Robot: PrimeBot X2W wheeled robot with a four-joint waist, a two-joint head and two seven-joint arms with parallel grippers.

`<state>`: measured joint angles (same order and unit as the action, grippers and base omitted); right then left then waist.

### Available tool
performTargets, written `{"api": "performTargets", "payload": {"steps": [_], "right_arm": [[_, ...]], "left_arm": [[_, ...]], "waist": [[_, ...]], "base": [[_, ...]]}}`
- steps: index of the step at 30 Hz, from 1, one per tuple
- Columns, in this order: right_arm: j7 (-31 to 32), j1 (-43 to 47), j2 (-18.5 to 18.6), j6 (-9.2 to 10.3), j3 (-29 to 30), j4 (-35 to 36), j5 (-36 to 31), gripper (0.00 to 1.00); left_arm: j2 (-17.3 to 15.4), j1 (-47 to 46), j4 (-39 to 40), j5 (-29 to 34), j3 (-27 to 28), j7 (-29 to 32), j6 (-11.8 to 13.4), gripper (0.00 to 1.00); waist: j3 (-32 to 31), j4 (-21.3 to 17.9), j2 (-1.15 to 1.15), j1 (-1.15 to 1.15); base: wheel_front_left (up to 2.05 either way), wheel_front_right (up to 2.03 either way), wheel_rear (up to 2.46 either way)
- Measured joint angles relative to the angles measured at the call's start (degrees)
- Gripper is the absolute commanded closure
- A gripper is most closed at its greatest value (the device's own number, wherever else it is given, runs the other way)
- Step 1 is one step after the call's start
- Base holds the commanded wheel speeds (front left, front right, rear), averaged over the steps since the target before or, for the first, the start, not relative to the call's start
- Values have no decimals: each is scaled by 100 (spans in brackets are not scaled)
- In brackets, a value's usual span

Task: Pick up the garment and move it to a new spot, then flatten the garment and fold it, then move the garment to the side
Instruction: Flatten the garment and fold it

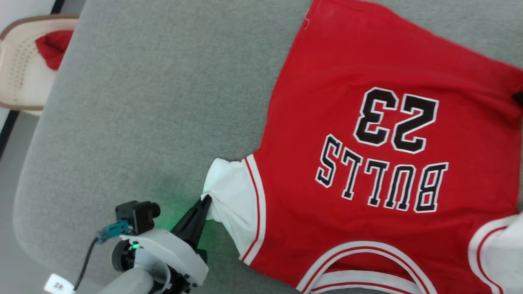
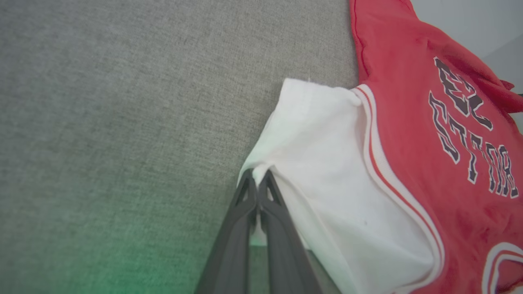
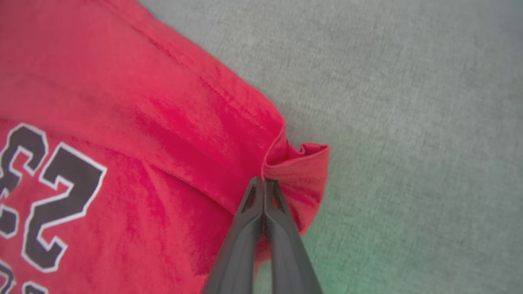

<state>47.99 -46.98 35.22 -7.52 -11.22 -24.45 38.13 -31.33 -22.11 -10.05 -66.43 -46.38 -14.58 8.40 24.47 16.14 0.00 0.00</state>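
The red jersey-style shirt with white sleeves (image 1: 367,122) lies spread on the grey fabric surface (image 1: 143,102), toward 3 o'clock. Left gripper (image 1: 206,201) pinches its sleeve and right gripper (image 3: 263,182) its hem. Flattening seems underway; folding and moving aside remain.

The garment (image 1: 347,61) bears "BULLS" and "23" in black, white-edged characters, upside down in the head view.

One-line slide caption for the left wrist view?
Left gripper shut on the garment at its white sleeve edge, on a grey fabric surface.
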Motion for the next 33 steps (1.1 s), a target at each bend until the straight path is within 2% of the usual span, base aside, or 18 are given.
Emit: {"api": "performTargets", "payload": {"steps": [7,12,16,23,27,30,31,32,33], "right_arm": [[205,1365,13,0,503,1207,335,100],[344,2351,-141,0,948,1962,382,100],[512,3171,-404,0,1319,2543,411,100],[728,4495,-1070,0,1950,3408,308,100],[748,4905,-1450,0,2195,3688,199,100],[695,5029,-1572,0,2219,3793,30,100],[669,5041,-1591,0,2215,3812,3,66],[608,5057,-1606,0,2204,3845,-11,9],[542,5066,-1622,0,2184,3877,-18,0]], "left_arm": [[-263,143,222,-1,108,2,170,100],[-417,221,372,-2,162,47,265,100],[-521,254,461,-3,186,71,322,100],[-608,332,575,-13,207,97,399,100],[-657,350,622,-27,224,103,422,100],[-670,369,648,-35,223,118,427,100],[-680,375,654,-37,224,119,428,100],[-689,379,654,-37,223,119,430,100],[-693,380,656,-37,222,119,430,100]], "waist": [[-161,-331,0,0],[-250,-548,0,0],[-316,-699,0,0],[-436,-855,0,0],[-468,-916,0,0],[-483,-947,0,0],[-489,-956,0,0],[-497,-964,0,0],[-507,-969,0,0]], "base": [[0,0,0],[0,0,0],[0,0,0],[0,0,0],[0,0,0],[0,0,0],[0,0,0],[0,0,0],[0,0,0]]}}
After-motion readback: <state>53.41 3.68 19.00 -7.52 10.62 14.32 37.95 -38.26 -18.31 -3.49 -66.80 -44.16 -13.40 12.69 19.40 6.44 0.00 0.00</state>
